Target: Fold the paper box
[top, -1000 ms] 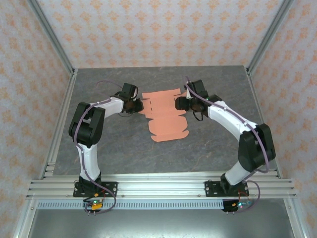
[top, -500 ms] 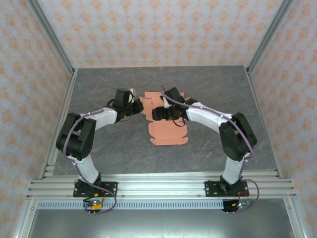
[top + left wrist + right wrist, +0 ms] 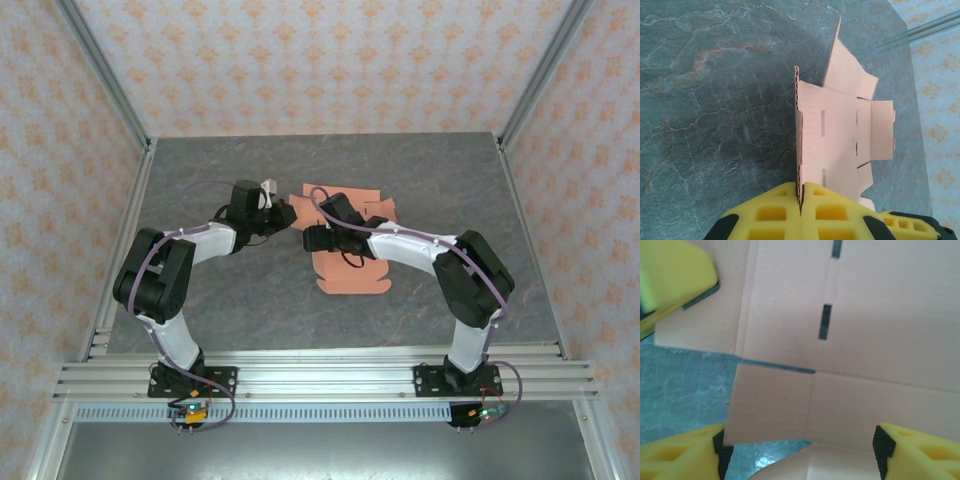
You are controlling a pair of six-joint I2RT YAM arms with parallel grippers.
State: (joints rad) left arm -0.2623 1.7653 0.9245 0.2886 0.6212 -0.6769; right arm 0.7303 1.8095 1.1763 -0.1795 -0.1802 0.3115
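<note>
The paper box [image 3: 355, 275] is a flat salmon-orange die-cut sheet with slots and flaps, lying mid-table. My left gripper [image 3: 285, 216] is shut on the sheet's left edge. In the left wrist view its yellow pads [image 3: 801, 192] pinch the corrugated edge, and the paper box [image 3: 840, 130] stands lifted on edge away from them. My right gripper [image 3: 312, 240] hovers low over the sheet's left part, open. Its yellow fingertips [image 3: 685, 455] stand wide apart, with a panel of the paper box [image 3: 865, 315] spanning the gap between them. The left gripper's yellow finger [image 3: 675, 275] shows at the upper left.
The grey marbled table [image 3: 220, 300] surrounds the sheet. Aluminium frame rails [image 3: 120, 260] border it left, right and front, with patterned walls behind. Both arms reach inward and their wrists are close together over the sheet.
The right gripper has moved left across the sheet and opened wider. The left gripper has shut on the sheet's edge, and the sheet has shifted slightly right with its left side lifted.
</note>
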